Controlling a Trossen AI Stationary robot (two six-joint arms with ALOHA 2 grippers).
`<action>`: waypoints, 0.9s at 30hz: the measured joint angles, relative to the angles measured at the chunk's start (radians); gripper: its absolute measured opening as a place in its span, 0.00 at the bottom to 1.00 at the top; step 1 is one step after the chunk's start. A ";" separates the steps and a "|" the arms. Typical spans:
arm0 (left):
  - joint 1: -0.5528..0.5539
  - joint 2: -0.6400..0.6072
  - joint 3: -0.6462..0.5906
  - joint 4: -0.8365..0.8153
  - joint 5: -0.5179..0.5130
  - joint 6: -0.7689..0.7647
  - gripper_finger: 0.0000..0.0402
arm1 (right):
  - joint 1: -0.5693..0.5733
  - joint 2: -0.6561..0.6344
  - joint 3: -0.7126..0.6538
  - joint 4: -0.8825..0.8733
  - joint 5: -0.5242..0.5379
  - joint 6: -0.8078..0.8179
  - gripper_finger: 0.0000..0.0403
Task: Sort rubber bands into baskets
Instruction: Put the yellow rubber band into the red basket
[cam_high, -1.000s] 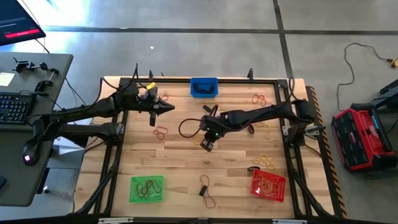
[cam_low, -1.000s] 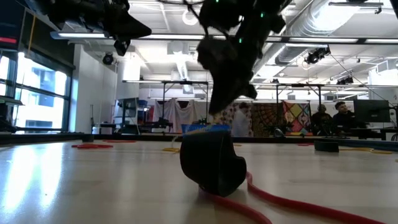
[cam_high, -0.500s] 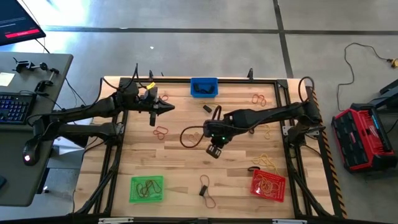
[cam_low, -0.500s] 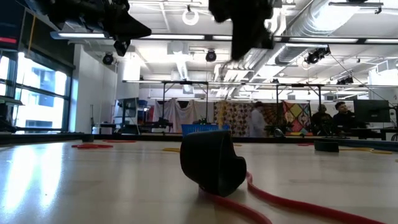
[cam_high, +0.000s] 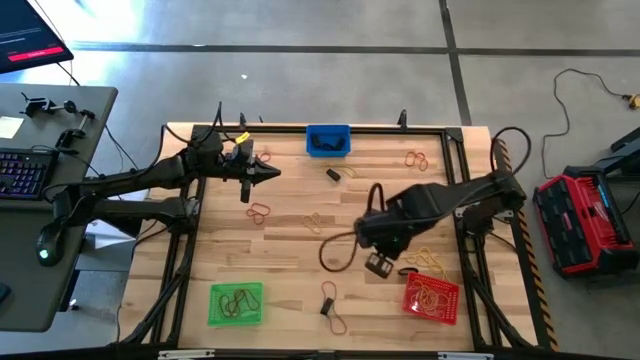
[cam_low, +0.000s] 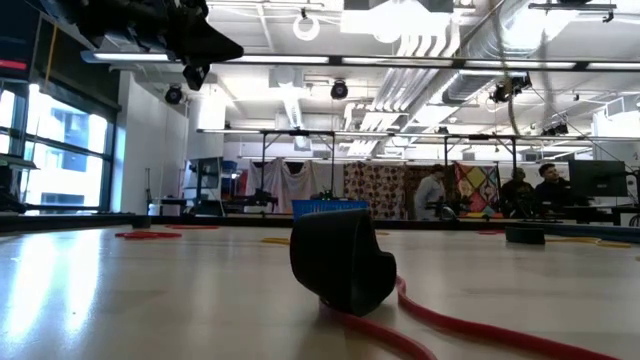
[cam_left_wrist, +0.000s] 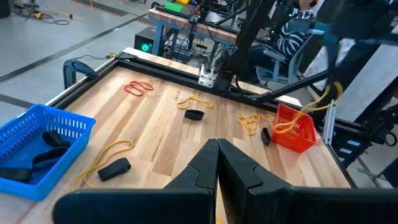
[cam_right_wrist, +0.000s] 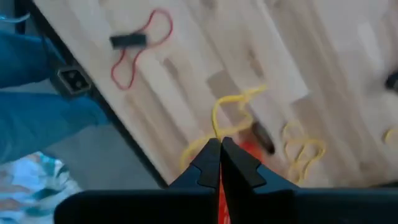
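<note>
From above, the left gripper (cam_high: 270, 173) hangs over the table's (cam_high: 290, 255) far-left part, its fingers pressed together on nothing. The right gripper (cam_high: 378, 265) is over the near-right area, just beside the red basket (cam_high: 432, 296); its wrist camera shows its fingers (cam_right_wrist: 208, 163) shut on a yellow rubber band (cam_right_wrist: 231, 107) that loops out ahead of the tips.

The overhead camera alone shows all three baskets. The green basket (cam_high: 237, 303) at the near-left corner holds dark and reddish bands. The blue basket (cam_high: 328, 140) at the far edge holds black ones, seen more clearly in the left wrist camera as dark strips in the blue basket (cam_left_wrist: 37, 146). The red basket holds a tangle of yellow bands.

Loose bands lie scattered on the wood: a reddish pair (cam_high: 259, 211) near the left gripper, a black-and-red one (cam_high: 330, 305) near the front edge, more by the far-right corner (cam_high: 416, 159).

The table-level camera shows mostly a blurred black band (cam_low: 342, 260) close up with a red loop (cam_low: 470, 325) trailing from it; only the blue basket's rim (cam_low: 330, 207) peeks over it, and the right gripper is out of its frame.
</note>
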 joint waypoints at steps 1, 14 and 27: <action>0.000 0.000 0.000 -0.001 0.000 0.006 0.00 | 0.013 -0.005 -0.001 -0.003 -0.027 0.019 0.00; 0.000 0.004 0.000 -0.004 0.000 0.008 0.00 | 0.193 -0.173 -0.355 0.036 -0.246 0.222 0.00; 0.000 0.004 0.000 -0.003 0.000 -0.010 0.00 | 0.272 -0.374 -0.691 0.319 -0.252 0.408 0.00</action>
